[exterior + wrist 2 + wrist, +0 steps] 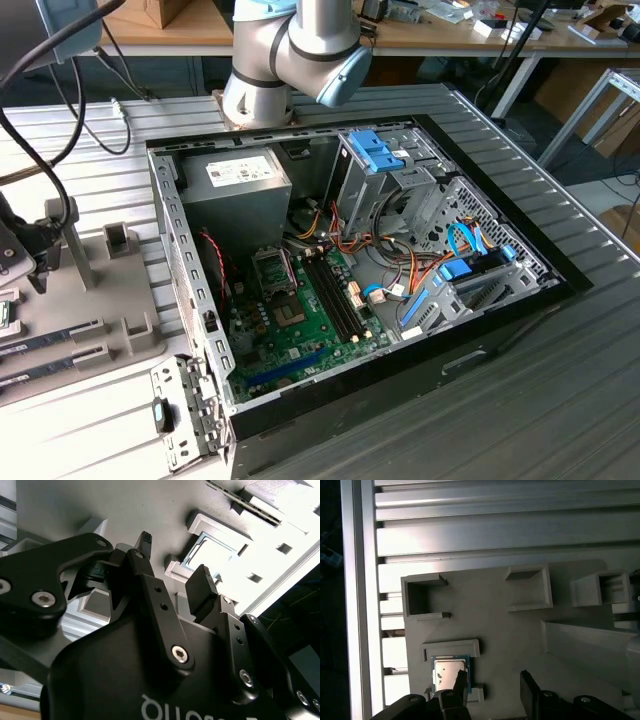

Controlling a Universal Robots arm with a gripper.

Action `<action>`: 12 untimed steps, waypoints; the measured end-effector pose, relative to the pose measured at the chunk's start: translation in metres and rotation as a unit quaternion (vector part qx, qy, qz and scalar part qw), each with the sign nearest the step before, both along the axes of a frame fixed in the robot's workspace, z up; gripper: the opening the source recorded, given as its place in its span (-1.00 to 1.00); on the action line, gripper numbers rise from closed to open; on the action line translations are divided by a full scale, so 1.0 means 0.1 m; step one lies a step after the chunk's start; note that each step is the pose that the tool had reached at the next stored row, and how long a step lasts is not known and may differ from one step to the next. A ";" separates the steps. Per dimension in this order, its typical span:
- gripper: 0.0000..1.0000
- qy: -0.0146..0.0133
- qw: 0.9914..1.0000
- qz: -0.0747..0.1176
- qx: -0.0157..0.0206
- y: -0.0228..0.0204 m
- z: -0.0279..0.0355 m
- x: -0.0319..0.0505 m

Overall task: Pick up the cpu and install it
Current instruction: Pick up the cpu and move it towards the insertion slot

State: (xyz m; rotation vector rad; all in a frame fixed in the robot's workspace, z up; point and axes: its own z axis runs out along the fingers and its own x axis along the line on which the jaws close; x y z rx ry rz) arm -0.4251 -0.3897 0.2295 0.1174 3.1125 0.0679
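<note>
Open black two-fingered gripper (pixel 494 680) over the small square silver-topped, green-rimmed cpu (pixel 449 675), holding nothing

In both wrist views the jaws stand wide apart; one cpu (pixel 212 555) lies flat in its walled pocket on the pale grey moulded fixture plate (pixel 495 625), one fingertip (pixel 462 679) over its edge, contact not clear. In the second wrist view the chip shows just beyond the right fingertip. The exterior view has two long narrow dark sticks (pixel 55 338) in the plate, beside one open desktop computer case (pixel 170 230)
</note>
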 end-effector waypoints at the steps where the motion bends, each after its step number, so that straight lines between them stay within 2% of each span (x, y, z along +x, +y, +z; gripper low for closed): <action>1: 0.08 0.000 1.000 0.000 0.000 0.000 -0.002 0.000; 12: 0.08 0.000 1.000 0.000 0.000 0.000 -0.028 0.000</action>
